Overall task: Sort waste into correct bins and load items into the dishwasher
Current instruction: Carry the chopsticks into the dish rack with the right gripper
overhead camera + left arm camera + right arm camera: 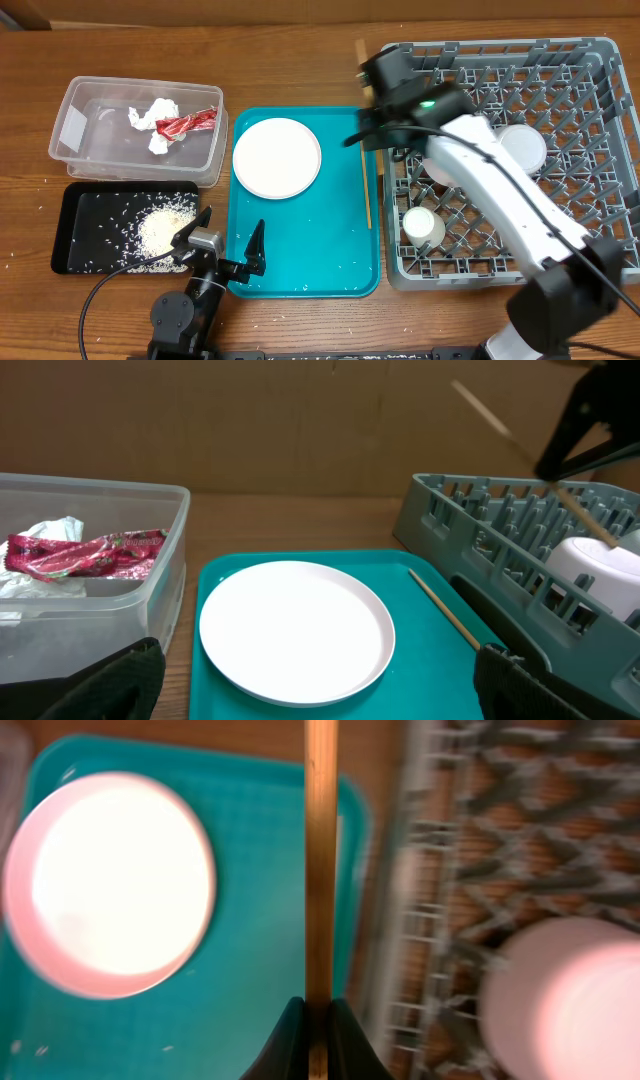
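My right gripper (366, 128) is shut on a wooden chopstick (320, 860) and holds it in the air between the teal tray and the grey dish rack (560, 60). The second chopstick (366, 190) lies along the teal tray's right edge. The large white plate (277, 156) sits on the teal tray (310, 250). My left gripper (226, 238) is open and empty at the tray's front left. The clear tub (75, 125) holds the red wrapper (187, 122) and white tissue (152, 115). Rice (160, 232) lies in the black tray (85, 205). A bowl (522, 146) and a cup (422, 225) are in the rack.
Stray rice grains dot the teal tray's front part and the wood by the black tray. The rack's upright pegs and high wall (470, 550) stand right of the teal tray. A cable runs from the left arm over the table's front edge.
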Motion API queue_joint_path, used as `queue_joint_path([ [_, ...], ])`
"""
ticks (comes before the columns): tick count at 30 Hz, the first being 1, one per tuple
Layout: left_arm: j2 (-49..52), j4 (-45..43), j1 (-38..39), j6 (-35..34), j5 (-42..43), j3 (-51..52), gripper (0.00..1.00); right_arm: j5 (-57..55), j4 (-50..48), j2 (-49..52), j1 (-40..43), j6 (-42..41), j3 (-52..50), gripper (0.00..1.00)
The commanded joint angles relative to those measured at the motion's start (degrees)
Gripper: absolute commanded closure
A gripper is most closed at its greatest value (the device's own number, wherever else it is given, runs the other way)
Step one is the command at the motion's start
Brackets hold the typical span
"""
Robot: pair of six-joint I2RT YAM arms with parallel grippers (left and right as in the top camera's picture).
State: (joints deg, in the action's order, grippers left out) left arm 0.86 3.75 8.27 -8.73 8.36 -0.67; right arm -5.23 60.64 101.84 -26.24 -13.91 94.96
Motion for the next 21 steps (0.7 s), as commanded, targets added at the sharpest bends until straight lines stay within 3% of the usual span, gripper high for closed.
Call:
queue_joint_path([
  [1, -0.5, -0.15, 0.55, 1.05, 0.09, 0.39, 0.0, -3.72, 0.02, 1.11, 4.63, -0.11, -1.81, 0.96],
  [7, -0.5, -0.15, 0.55, 1.05, 0.09, 0.39, 0.0, -3.56, -1.64, 2.91, 5.01, 6.25, -7.72, 0.94],
  [9, -0.5, -0.15, 0.55, 1.05, 0.09, 0.39, 0.0, -3.8, -1.9, 2.91, 4.52, 6.73, -7.87, 0.73],
  [12, -0.5, -0.15, 0.55, 1.03, 0.09, 0.39, 0.0, -3.74, -1.81, 2.58, 3.54, 6.69, -6.73, 0.55],
  [21, -0.5, -0.15, 0.55, 1.03, 0.09, 0.39, 0.0, -3.56, -3.56, 1.79, -6.95, 6.67, -6.29, 0.53],
])
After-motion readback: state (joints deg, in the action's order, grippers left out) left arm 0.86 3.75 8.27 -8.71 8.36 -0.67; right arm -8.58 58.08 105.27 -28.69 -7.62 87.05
